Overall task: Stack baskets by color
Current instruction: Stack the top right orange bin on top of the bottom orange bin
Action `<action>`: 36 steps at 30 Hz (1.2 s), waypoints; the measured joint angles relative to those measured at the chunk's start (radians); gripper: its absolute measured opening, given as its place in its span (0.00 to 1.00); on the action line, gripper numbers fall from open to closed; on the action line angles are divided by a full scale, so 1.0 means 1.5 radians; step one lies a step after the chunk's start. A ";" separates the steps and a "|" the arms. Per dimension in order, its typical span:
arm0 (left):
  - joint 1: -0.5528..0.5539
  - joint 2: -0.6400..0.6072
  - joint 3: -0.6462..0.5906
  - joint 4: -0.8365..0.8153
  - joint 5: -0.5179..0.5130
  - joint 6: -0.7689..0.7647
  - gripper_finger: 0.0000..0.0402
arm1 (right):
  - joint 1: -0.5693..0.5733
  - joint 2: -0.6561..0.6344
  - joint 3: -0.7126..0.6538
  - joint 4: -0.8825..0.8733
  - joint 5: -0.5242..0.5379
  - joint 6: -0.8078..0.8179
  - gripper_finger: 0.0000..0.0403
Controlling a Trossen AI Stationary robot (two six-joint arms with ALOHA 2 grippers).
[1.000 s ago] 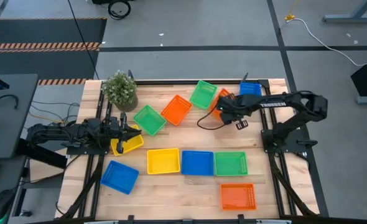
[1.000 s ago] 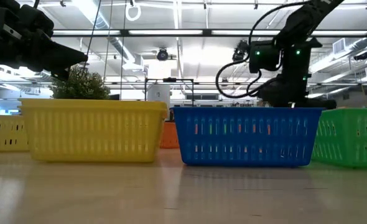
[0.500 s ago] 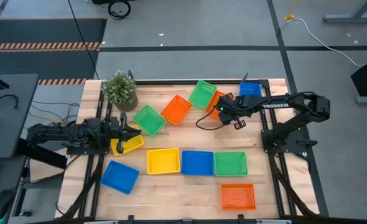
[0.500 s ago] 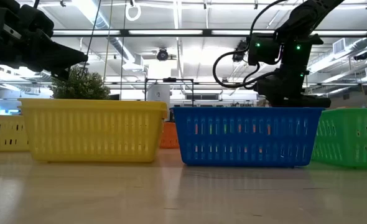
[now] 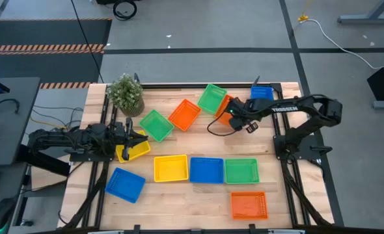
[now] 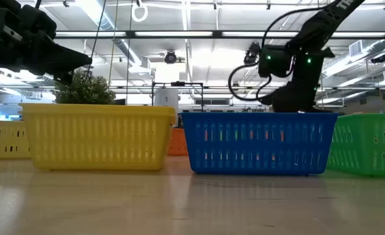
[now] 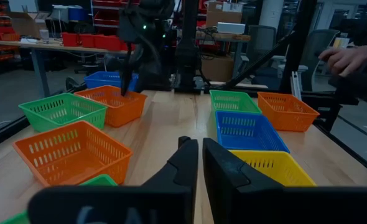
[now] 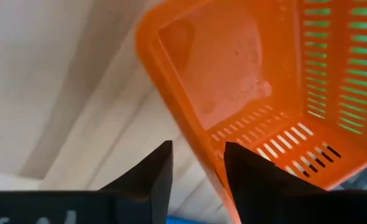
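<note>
Baskets in yellow, blue, green and orange lie scattered on the wooden table (image 5: 270, 195). My right gripper (image 8: 196, 162) points steeply down at the far right, open, over an orange basket (image 5: 226, 105) that sits beside a green basket (image 5: 213, 97). One finger (image 8: 249, 171) stands inside this orange basket, the other (image 8: 152, 174) outside its wall (image 8: 193, 134). My left gripper (image 7: 200, 162) waits shut and level at the left, above a yellow basket (image 5: 133, 151). My right gripper comes from above with one finger inside the orange basket and one outside, astride a side wall near a corner. I cannot tell whether either finger touches the wall. The basket rests on the table.
A row of yellow (image 5: 170, 168), blue (image 5: 206, 169) and green (image 5: 241, 171) baskets lies near the front, with an orange one (image 5: 248, 205) and a blue one (image 5: 125, 184) nearer still. A potted plant (image 5: 125, 93) stands far left. A person's hand (image 7: 348, 59) shows beyond the table.
My right gripper has swayed a little toward the table's left edge and back again, and its wrist has rolled, all the while over the same orange basket. The baskets lie as before.
</note>
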 joint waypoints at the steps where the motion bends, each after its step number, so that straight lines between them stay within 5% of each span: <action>1: 0.000 0.000 0.000 0.000 0.000 0.000 0.08 | -0.001 0.004 -0.004 0.011 0.006 0.004 0.34; 10: 0.000 0.000 0.000 0.000 0.000 0.000 0.07 | 0.043 -0.014 0.000 0.020 0.024 0.142 0.03; 15: 0.000 0.000 0.000 0.000 0.000 0.000 0.06 | 0.128 -0.045 0.019 -0.012 0.084 0.271 0.04; 23: 0.000 0.000 0.000 0.000 0.000 0.000 0.09 | 0.349 -0.030 0.228 -0.303 0.152 0.669 0.02; 29: 0.000 0.000 0.000 0.000 0.000 0.000 0.07 | 0.524 0.058 0.426 -0.485 0.009 0.997 0.02; 36: 0.000 0.000 0.000 0.000 0.000 0.000 0.07 | 0.710 0.203 0.594 -0.520 -0.159 1.170 0.02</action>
